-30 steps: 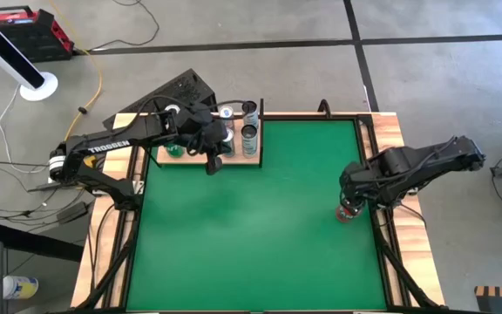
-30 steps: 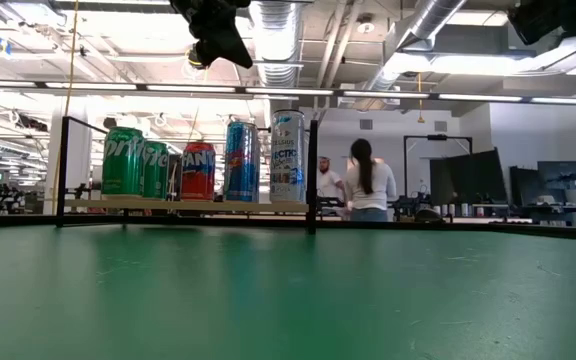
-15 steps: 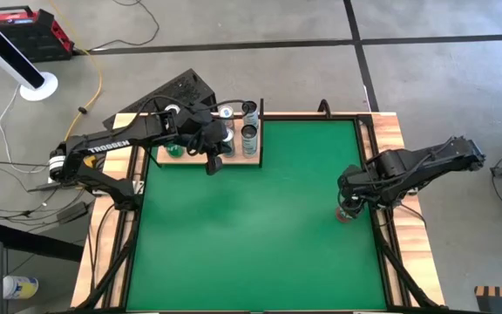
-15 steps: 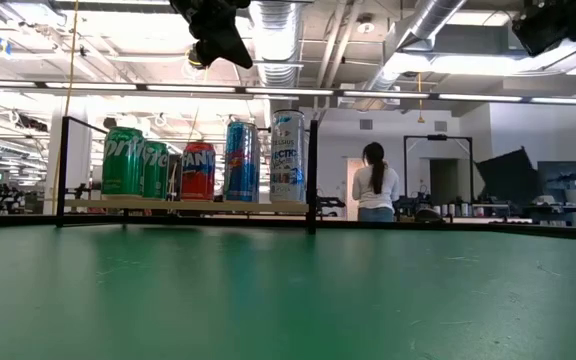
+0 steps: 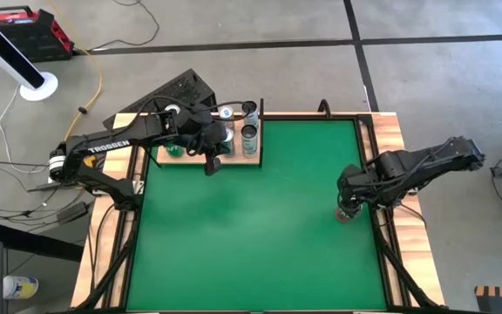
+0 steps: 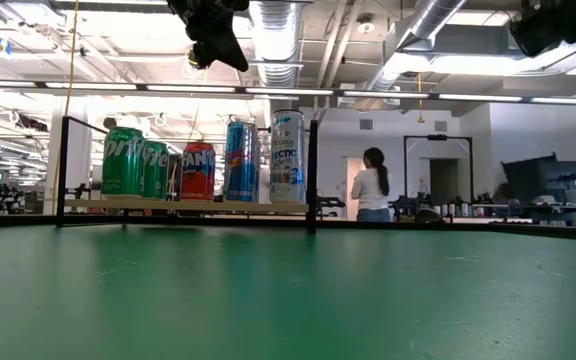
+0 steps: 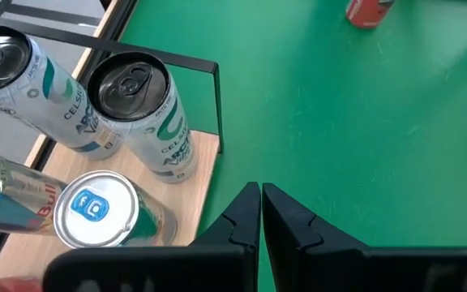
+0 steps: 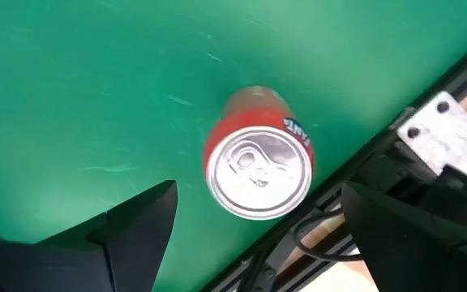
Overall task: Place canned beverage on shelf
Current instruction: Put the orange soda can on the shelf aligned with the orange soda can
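Note:
A red canned beverage (image 8: 258, 166) stands upright on its base on the green mat, close to the table's right edge (image 5: 345, 215). My right gripper (image 8: 258, 196) hangs over it, pointing down and open, with one finger to each side of the can's top and neither touching. The shelf (image 5: 234, 158), a pale wooden panel in a thin dark frame, lies at the mat's far left corner. Several cans (image 6: 198, 158) stand on it. My left gripper (image 7: 259, 193) is shut and empty, hovering by the middle of the shelf's front edge.
Black frame rails and the pale wooden border (image 8: 444, 134) run right beside the red can. The shelf's thin dark upright (image 6: 313, 175) rises at its right end. The green mat's wide middle (image 5: 251, 227) lies between the can and the shelf. A person (image 6: 373, 185) stands in the room beyond.

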`<state>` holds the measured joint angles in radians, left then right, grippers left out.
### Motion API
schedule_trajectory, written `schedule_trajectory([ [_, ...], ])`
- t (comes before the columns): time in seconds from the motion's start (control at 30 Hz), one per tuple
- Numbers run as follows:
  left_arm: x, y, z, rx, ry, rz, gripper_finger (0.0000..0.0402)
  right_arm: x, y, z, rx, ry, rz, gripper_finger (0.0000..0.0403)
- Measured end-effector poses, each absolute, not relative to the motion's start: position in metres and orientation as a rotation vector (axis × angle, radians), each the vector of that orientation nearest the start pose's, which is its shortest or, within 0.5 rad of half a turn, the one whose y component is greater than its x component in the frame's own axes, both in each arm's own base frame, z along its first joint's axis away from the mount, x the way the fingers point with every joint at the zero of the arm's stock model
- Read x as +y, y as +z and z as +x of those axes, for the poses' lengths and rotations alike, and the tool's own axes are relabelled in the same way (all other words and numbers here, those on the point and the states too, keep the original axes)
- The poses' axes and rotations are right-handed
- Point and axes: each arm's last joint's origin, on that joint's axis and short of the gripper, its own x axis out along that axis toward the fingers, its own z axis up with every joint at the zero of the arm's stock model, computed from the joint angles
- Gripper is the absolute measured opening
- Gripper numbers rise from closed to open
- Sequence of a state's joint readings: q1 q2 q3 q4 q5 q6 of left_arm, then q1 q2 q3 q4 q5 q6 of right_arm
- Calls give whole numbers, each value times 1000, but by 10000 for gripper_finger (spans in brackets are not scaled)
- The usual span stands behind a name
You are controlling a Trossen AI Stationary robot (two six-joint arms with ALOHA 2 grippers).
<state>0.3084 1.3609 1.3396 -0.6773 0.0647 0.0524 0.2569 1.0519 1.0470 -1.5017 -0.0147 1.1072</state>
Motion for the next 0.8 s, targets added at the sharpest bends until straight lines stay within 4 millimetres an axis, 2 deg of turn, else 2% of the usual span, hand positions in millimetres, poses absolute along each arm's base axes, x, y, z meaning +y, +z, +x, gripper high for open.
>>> schedule_trajectory([
  [0.23,85,354,272,695,226,-120,0,42,266,136,1442,-662,707,373],
  [0.63,84,354,272,679,266,-256,0,52,233,130,1444,-701,636,373],
  [0.8,73,362,267,634,269,-328,0,56,230,131,1417,-655,611,355],
])
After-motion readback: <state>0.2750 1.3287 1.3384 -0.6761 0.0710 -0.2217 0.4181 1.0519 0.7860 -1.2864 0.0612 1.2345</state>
